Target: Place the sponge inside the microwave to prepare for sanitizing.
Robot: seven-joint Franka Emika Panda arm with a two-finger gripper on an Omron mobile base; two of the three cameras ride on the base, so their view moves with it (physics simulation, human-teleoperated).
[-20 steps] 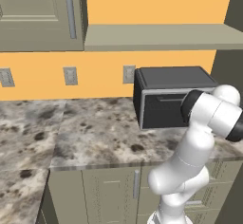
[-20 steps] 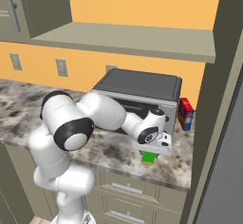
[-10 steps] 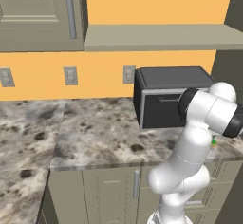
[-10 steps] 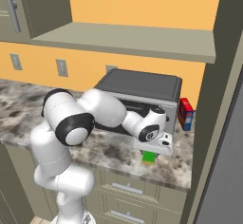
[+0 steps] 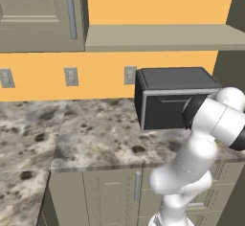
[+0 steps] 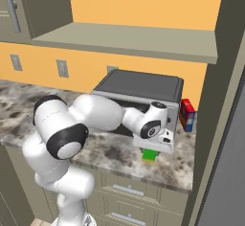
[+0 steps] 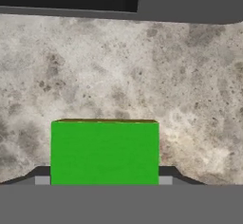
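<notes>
1. The white arm (image 6: 95, 119) reaches from the lower left of the right base view across to the centre right, bending down in front of the small grey-and-black oven (image 6: 139, 96) that sits on the counter.
2. The gripper (image 6: 152, 149) points down at the speckled stone counter (image 6: 110, 151), just right of the frame's middle.
3. There's the sponge (image 6: 150, 155), bright green, directly beneath the hand and right at the counter's front part.
4. In the hand view the sponge (image 7: 104, 152) sits low and a little left of centre, with a fingertip (image 7: 42, 176) showing at each of its lower corners, so the jaws bracket the sponge on both sides.
5. Whether those jaws are actually pressing on it, I cannot tell from here.
6. A red and blue box (image 6: 187, 115) stands at the oven's right side, against the orange wall.
7. From the left base view, the arm (image 5: 201, 143) fills the lower right, and its elbow covers the oven's (image 5: 167, 96) right front.
</notes>
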